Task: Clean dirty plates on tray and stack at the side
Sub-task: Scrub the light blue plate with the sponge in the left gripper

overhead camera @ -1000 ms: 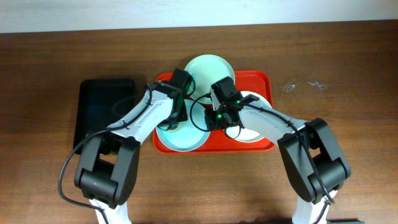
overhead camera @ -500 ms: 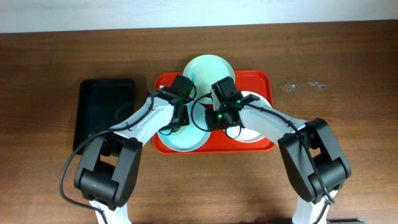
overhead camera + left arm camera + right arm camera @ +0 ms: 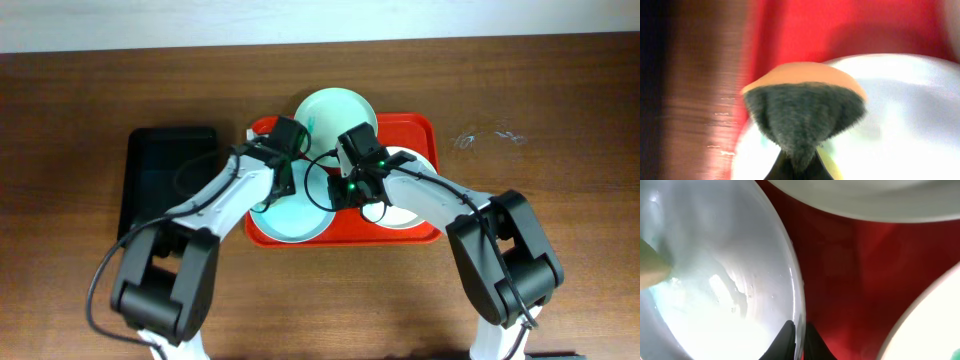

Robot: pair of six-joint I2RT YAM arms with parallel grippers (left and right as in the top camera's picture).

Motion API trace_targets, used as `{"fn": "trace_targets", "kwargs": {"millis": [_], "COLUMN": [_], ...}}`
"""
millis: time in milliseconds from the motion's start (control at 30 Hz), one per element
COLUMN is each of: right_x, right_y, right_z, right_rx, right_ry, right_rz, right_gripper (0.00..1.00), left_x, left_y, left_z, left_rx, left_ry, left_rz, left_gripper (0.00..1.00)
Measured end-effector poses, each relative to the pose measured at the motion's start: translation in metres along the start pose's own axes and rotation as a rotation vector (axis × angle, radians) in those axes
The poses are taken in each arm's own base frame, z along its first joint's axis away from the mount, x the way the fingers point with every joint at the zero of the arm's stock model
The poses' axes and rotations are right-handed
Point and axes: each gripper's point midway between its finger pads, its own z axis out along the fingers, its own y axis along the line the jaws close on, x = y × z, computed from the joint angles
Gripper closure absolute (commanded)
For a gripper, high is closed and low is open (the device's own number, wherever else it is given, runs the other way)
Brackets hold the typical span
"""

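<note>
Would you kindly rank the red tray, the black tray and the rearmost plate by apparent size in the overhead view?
Largest: red tray.
Next: black tray.
Smallest: rearmost plate.

Plates point(image 3: 338, 105): smooth, glossy, glazed-looking finish. The 7 o'clock plate point(image 3: 715, 290) shows bright, wet-looking highlights. Tray point(image 3: 425, 128): smooth red plastic, semi-gloss. Sponge point(image 3: 805, 115): orange foam backing, dark rough fibrous face. Table point(image 3: 80, 80): brown wood grain, matt. Black tray point(image 3: 165, 175), at 9 o'clock: smooth, faint sheen.
</note>
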Motion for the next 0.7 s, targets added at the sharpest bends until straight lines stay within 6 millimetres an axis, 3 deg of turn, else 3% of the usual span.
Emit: {"fn": "trace_targets", "kwargs": {"millis": [67,167,300,433,533,700], "right_x": [0.0,0.0,0.0,0.001,0.001,0.001], "right_y": [0.0,-0.001,-0.001,-0.002,-0.002,-0.001], "right_z": [0.0,0.0,0.0,0.0,0.0,0.0], "right_rx": [0.002,0.005,0.005,0.01,0.01,0.008], "right_ry": [-0.001,-0.001,-0.001,0.003,0.003,0.003], "right_rz": [0.0,0.0,0.0,0.001,0.001,0.001], "right_gripper": [0.91,0.91,0.91,0.91,0.91,0.95], "left_x": [-0.001,0.006,0.015,0.025,0.025,0.017], "left_y": [-0.022,-0.037,-0.041,-0.027,-0.014,0.03], "left_z": [-0.013,-0.018,-0.007,0.018,0.02,0.019], "left_rx": [0.137,0.226,0.234,0.132,0.046,-0.193], "left_ry": [0.025,0.072,0.117,0.146,0.126,0.055], "left_rz": [-0.013,-0.011,-0.007,0.004,0.021,0.053], "left_gripper": [1.0,1.0,1.0,1.0,1.0,1.0]}}
